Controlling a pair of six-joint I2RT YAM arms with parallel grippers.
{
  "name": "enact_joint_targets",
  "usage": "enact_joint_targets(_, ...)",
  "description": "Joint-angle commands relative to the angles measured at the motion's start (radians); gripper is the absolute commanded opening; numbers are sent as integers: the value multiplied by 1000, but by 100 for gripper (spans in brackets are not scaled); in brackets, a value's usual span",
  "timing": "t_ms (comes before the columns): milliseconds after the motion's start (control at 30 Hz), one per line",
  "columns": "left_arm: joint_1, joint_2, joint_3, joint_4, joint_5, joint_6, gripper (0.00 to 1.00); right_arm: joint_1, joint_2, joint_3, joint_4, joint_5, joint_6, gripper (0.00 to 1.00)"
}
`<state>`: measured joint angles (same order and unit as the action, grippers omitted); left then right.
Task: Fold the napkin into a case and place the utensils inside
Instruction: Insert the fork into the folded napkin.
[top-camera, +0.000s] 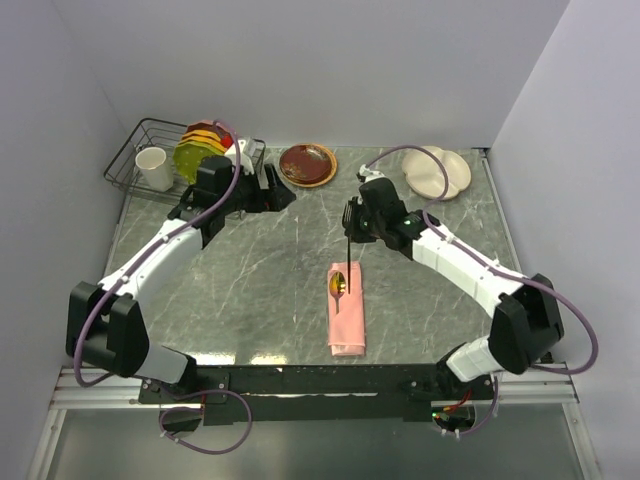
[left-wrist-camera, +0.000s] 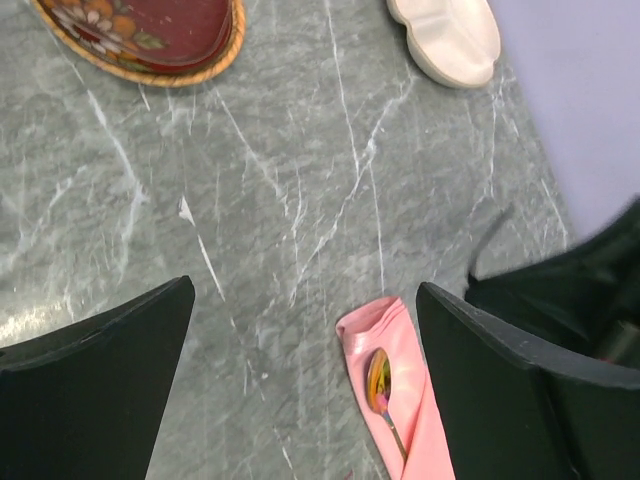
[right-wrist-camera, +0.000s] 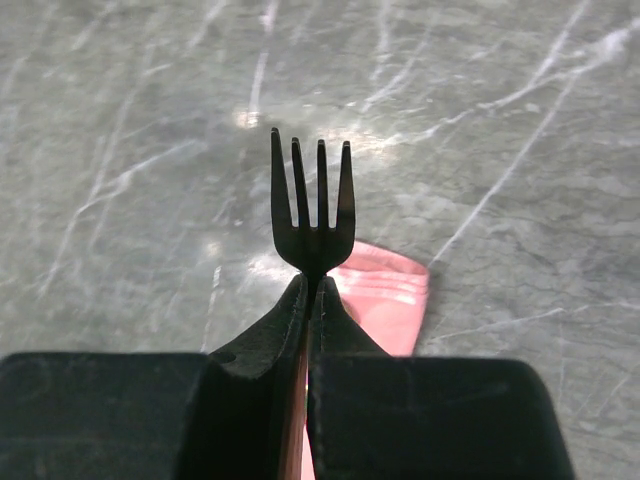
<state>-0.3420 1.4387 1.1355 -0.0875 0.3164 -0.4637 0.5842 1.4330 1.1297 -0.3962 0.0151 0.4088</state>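
The napkin lies folded as a narrow salmon-pink case (top-camera: 348, 318) on the grey marble table, near the front middle. A spoon (top-camera: 339, 283) rests in its open top end, gold head showing. In the left wrist view the case (left-wrist-camera: 372, 322) and the spoon (left-wrist-camera: 379, 380) sit near the right finger. My left gripper (top-camera: 275, 190) hangs open and empty over the table's back left (left-wrist-camera: 305, 385). My right gripper (top-camera: 352, 222) is shut on the fork (top-camera: 347, 258), whose thin handle hangs down toward the case's top. In the right wrist view the fork (right-wrist-camera: 313, 200) stands tines up between the shut fingers (right-wrist-camera: 311, 292), the case (right-wrist-camera: 388, 295) behind it.
A wire dish rack (top-camera: 128, 160) at the back left holds a white cup (top-camera: 155, 168) and coloured plates (top-camera: 200, 150). A red-brown plate (top-camera: 307, 164) sits at the back middle, a white lobed dish (top-camera: 437, 172) at the back right. Walls close in the back and sides.
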Motion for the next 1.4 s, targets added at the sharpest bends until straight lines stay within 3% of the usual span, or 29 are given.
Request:
enact_joint_targets(0,-3,-66,-48,48,-36,22,99,0,69,57,14,95,27,0)
enact_joint_targets(400,15,-107,-108,46,-40,51,99,-6,222,160,-67,60,19,0)
enact_joint_targets(1367,78,-106,-167,65,26,46,99,-17,261,121,-96,-3,15,0)
